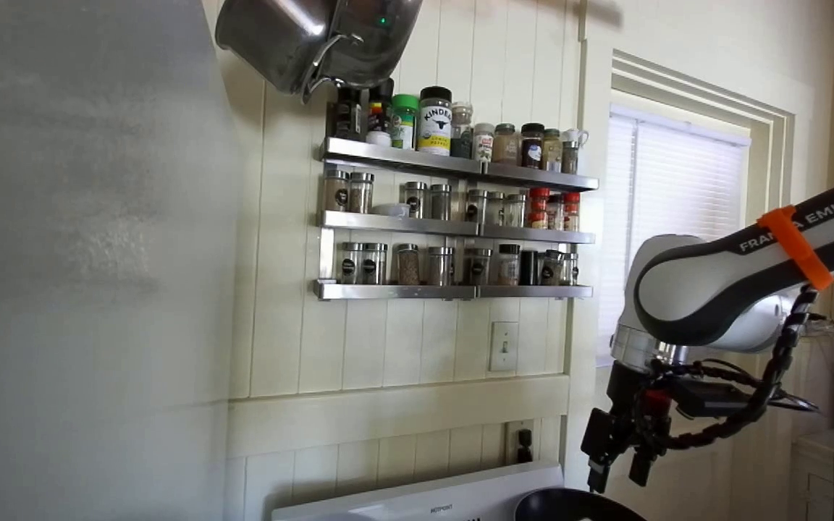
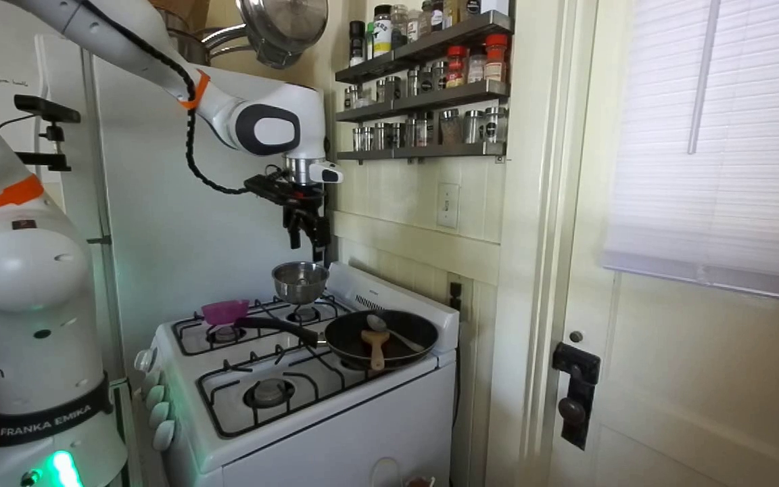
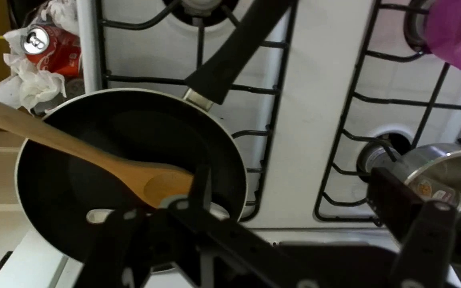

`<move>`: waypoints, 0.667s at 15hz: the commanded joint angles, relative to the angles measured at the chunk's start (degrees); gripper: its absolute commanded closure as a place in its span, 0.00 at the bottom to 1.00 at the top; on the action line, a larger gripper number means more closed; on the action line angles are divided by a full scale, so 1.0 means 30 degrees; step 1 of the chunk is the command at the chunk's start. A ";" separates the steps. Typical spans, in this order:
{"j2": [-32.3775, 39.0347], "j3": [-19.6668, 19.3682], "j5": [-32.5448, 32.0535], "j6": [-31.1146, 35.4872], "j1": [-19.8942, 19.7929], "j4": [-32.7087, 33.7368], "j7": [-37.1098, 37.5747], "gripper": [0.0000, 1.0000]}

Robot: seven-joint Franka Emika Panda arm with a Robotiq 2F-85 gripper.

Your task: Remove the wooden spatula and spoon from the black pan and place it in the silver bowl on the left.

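Black pan (image 3: 126, 116): holds the wooden spatula (image 3: 134, 172), its handle across the rim, and the spoon (image 2: 376, 323).
Silver bowl (image 2: 300, 291): stands near the pan, set apart.
Tool (image 2: 307, 246): spread wide, hanging higher than pan and bowl.

One black pan (image 3: 134, 124), one silver bowl (image 2: 300, 291), utensils (image 3: 130, 172) — two

In an exterior view the arm (image 2: 31, 267) rises from its green-lit base (image 2: 44, 450). In both exterior views the forearm (image 2: 136, 51) slopes down to the wrist (image 2: 306, 125). The gripper (image 3: 291, 186) points downward, its two fingers (image 3: 392, 199) well apart.
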 commanded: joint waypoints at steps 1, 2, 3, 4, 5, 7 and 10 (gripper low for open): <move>0.2027 -0.1905 -0.0780 -0.0537 -0.0269 0.0916 -0.5156 0.00; 0.2795 -0.2208 -0.1033 -0.0501 -0.0327 0.1341 -0.6340 0.00; 0.3313 -0.2363 -0.1376 -0.0679 -0.0422 0.1721 -0.7252 0.00; 0.3957 -0.2388 -0.1738 -0.0725 -0.0497 0.2170 -0.7999 0.00; 0.4441 -0.2362 -0.2166 -0.0771 -0.0591 0.2496 -0.8676 0.00; 0.5753 -0.2080 -0.3676 -0.0859 -0.0941 0.3575 -0.9297 0.00; 0.5556 -0.1703 -0.4624 -0.0091 -0.1282 0.3333 -0.8424 0.00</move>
